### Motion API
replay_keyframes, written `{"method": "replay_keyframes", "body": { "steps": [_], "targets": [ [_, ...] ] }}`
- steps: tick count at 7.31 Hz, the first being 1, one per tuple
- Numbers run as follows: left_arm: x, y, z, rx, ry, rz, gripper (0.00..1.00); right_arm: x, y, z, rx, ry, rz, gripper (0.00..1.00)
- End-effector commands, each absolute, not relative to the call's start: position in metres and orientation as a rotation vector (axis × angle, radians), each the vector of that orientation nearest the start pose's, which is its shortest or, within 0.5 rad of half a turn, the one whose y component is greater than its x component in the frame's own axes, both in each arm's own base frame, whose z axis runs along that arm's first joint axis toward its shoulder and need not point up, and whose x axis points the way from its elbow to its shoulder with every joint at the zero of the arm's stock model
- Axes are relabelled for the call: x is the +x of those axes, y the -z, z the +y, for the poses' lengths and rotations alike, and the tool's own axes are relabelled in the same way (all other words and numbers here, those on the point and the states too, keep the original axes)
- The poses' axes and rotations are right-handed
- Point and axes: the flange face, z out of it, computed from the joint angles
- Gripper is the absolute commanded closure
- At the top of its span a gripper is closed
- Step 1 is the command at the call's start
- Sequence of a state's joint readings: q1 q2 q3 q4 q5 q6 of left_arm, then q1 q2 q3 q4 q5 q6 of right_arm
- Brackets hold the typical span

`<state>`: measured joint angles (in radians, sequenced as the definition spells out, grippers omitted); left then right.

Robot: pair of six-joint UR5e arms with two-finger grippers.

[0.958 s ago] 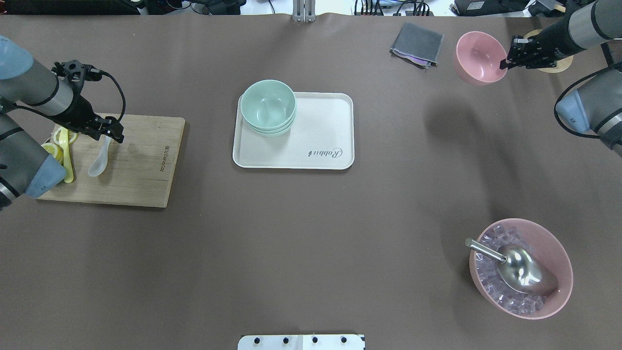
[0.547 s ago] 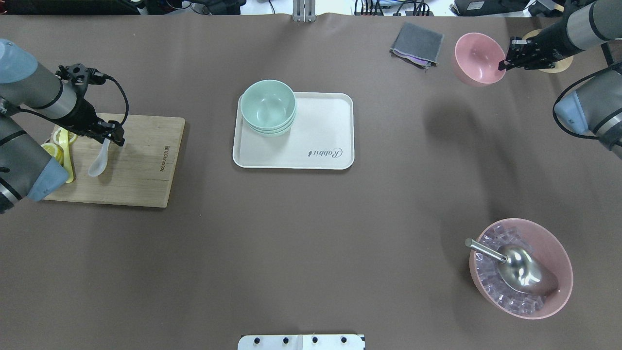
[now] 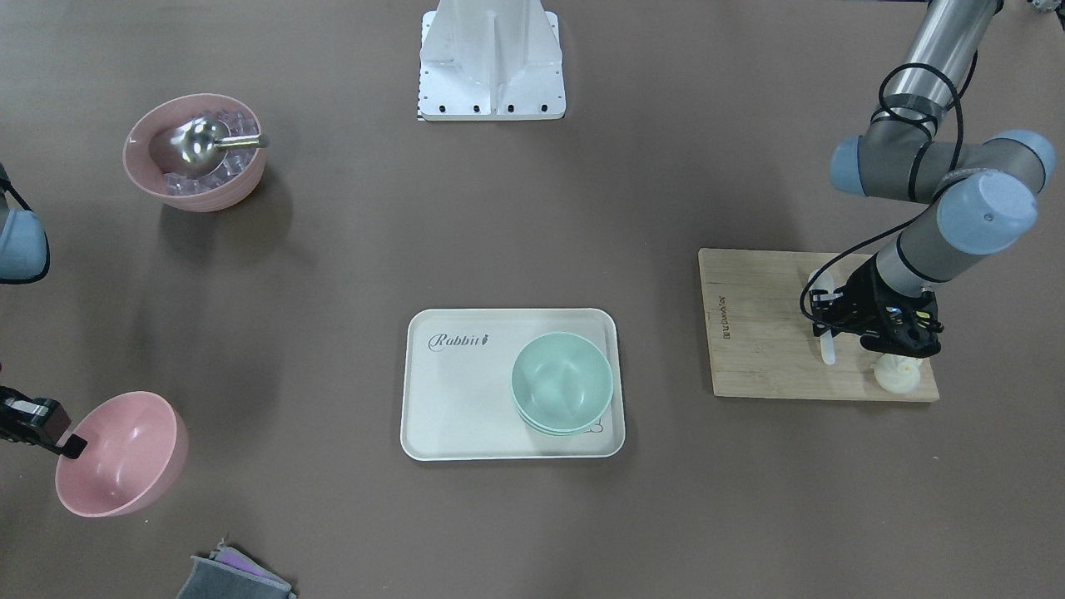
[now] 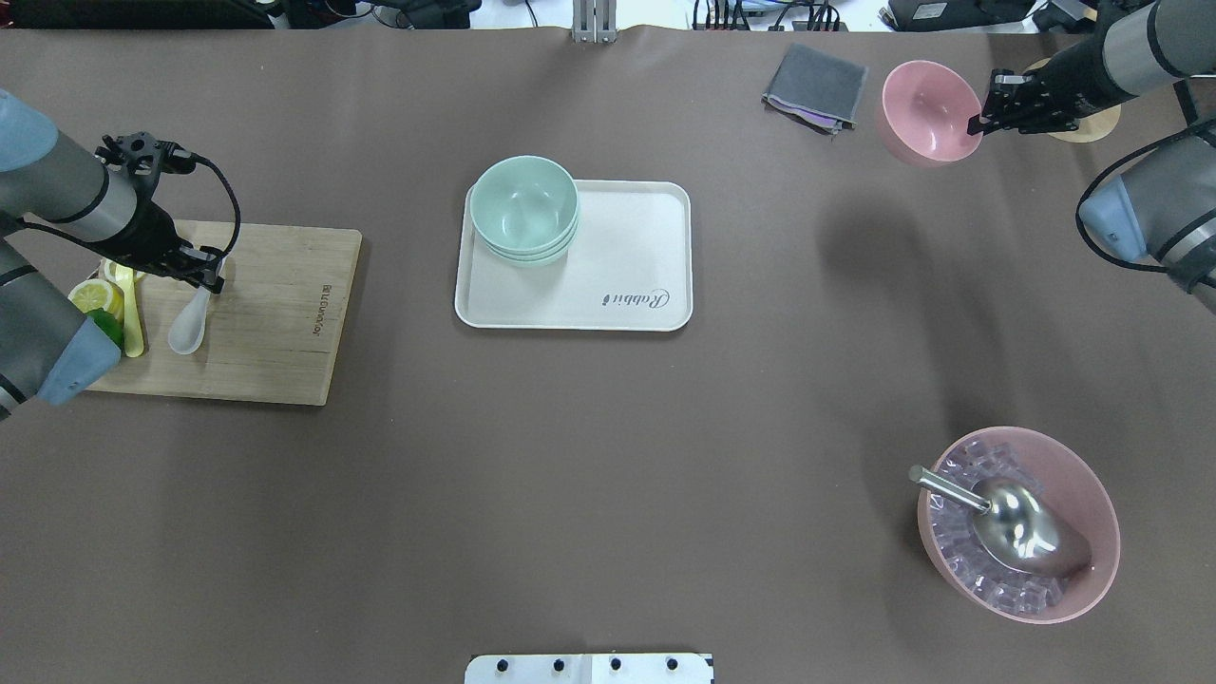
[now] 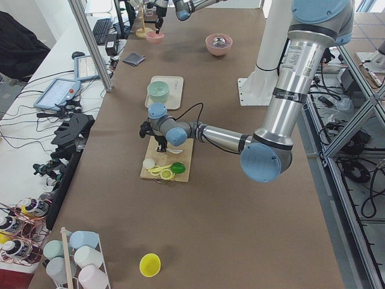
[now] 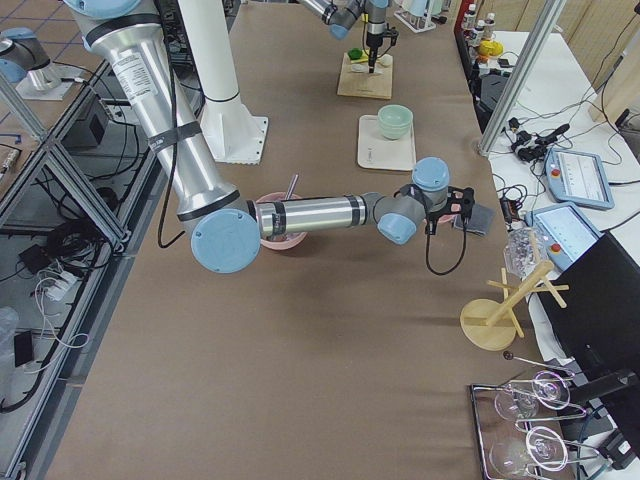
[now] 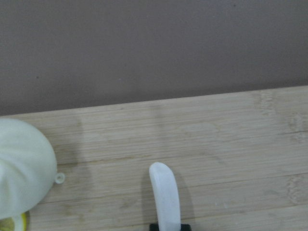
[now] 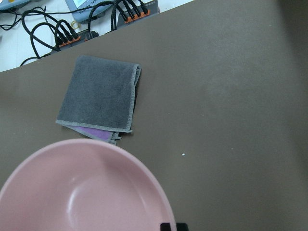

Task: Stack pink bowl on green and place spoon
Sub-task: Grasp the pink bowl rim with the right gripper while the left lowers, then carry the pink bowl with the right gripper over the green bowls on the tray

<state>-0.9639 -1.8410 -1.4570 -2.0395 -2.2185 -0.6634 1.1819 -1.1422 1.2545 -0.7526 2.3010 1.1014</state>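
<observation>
Right tool (image 4: 981, 120) is clamped on the rim of the pink bowl (image 4: 926, 114), pinching its edge on the robot's right. The bowl is off the table (image 4: 608, 475) at the far right corner, tilted, with its shadow falling well apart on the cloth-covered top. The folded grey cloth (image 4: 815, 85) lies just beside it on the left. The right wrist view shows the same: pink rim low in frame, cloth beyond it. Left tool (image 4: 209, 280) is closed narrow on the handle of the spoon (image 4: 188, 328), over the cutting board (image 4: 275, 323). The head points back toward the robot. Can't tell if the spoon is clear of the wood. A yellow utensil (image 4: 131, 318) and a lemon slice (image 4: 95, 296) sit at the board's left edge. The green bowl (image 4: 524, 204) is on the far left corner of the white tray (image 4: 627, 275) mid-table, upright, nothing in it, well apart from both tools. A second pink bowl (image 4: 1092, 494) with clear cubes and a steel scoop (image 4: 1016, 527) sits near right.
</observation>
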Motion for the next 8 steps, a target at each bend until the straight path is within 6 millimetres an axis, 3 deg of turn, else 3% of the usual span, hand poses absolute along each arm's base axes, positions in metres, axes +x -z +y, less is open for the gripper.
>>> {"method": "replay_keyframes", "body": {
  "steps": [1, 3, 4, 6, 8],
  "targets": [
    [0.285, -0.483, -0.557, 0.091, -0.171, 0.959, 1.00, -0.238, -0.397, -0.648, 0.177, -0.314, -1.189, 1.00],
    [0.241, -0.442, -0.589, 0.106, -0.130, 1.056, 1.00, -0.300, -0.336, -0.641, 0.184, -0.286, -1.242, 1.00],
    [0.231, -0.424, -0.602, 0.121, -0.118, 1.070, 1.00, -0.335, -0.307, -0.635, 0.210, -0.266, -1.258, 1.00],
    [0.229, -0.401, -0.618, 0.152, -0.117, 1.081, 1.00, -0.394, -0.273, -0.614, 0.288, -0.286, -1.261, 1.00],
    [0.228, -0.401, -0.620, 0.156, -0.118, 1.080, 1.00, -0.437, -0.216, -0.598, 0.304, -0.319, -1.317, 1.00]
  ]
}}
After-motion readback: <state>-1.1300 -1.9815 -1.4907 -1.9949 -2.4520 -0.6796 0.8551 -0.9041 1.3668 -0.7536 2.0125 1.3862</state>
